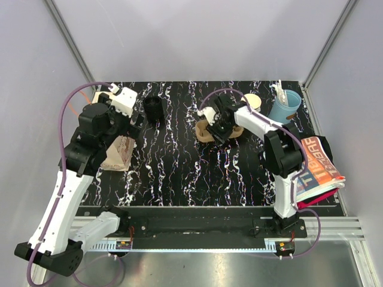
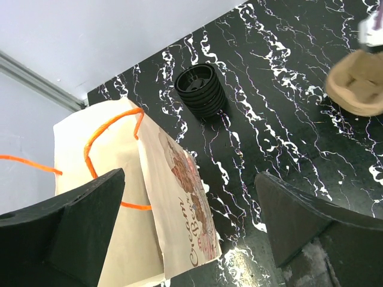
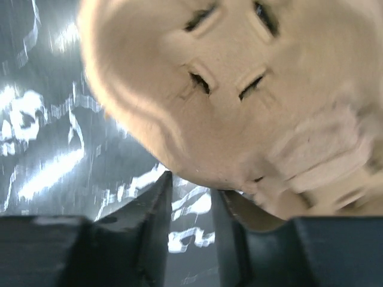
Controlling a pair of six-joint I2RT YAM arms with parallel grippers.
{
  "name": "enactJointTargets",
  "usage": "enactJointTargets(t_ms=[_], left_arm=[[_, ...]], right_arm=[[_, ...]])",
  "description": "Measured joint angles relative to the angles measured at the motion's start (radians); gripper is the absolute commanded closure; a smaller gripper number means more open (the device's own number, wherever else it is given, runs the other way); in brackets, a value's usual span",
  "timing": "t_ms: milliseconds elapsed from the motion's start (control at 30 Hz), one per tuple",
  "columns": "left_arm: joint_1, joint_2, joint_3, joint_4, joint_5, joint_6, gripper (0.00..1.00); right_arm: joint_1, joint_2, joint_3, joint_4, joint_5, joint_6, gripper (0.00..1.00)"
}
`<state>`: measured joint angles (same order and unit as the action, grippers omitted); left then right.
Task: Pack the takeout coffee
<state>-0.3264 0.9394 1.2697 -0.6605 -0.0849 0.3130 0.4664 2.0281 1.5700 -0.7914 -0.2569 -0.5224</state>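
Observation:
A tan paper cup with a pale open top stands at the back, half hidden behind my right arm; I cannot tell whether it is one cup or a stack. A stack of black lids stands at the back left and also shows in the left wrist view. My right gripper has its jaws nearly closed on the rim of a tan pulp cup carrier, which fills the right wrist view above that gripper. My left gripper is open and empty above a paper bag with orange handles.
A light blue cup with a white item in it stands at the back right. An orange and blue printed bag lies at the right edge. Grey walls close in the table on three sides. The paper bag stands upright at the left.

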Motion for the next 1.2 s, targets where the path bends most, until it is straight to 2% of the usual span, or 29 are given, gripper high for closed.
enactJointTargets(t_ms=[67,167,267,667,733,767,800,967,1200], left_arm=[[0.006,-0.002,-0.001,0.000,0.000,-0.003,0.01],[0.015,-0.003,-0.003,0.000,-0.002,-0.007,0.01],[0.026,-0.003,-0.004,0.000,-0.004,-0.008,0.01],[0.060,-0.004,-0.004,0.002,-0.006,-0.026,0.01],[0.062,-0.004,-0.004,0.003,-0.006,-0.027,0.01],[0.063,-0.004,-0.005,0.003,-0.006,-0.027,0.01],[0.064,-0.004,-0.005,0.003,-0.006,-0.027,0.01],[0.066,-0.004,-0.014,0.005,-0.006,-0.030,0.01],[0.067,-0.004,-0.020,0.004,-0.005,-0.031,0.01]], right_arm=[[0.010,0.038,0.061,0.013,0.000,0.007,0.70],[0.017,0.103,0.156,0.027,0.001,0.008,0.88],[0.018,0.160,0.232,0.026,0.002,-0.016,1.00],[0.018,0.351,0.507,-0.043,0.011,-0.153,1.00],[0.018,0.375,0.561,-0.060,0.013,-0.169,0.45],[0.018,0.390,0.597,-0.071,0.012,-0.177,0.07],[0.018,0.398,0.621,-0.078,0.014,-0.177,0.01],[0.018,0.410,0.677,-0.099,0.015,-0.198,0.00],[0.018,0.390,0.611,-0.117,0.004,-0.203,0.00]])
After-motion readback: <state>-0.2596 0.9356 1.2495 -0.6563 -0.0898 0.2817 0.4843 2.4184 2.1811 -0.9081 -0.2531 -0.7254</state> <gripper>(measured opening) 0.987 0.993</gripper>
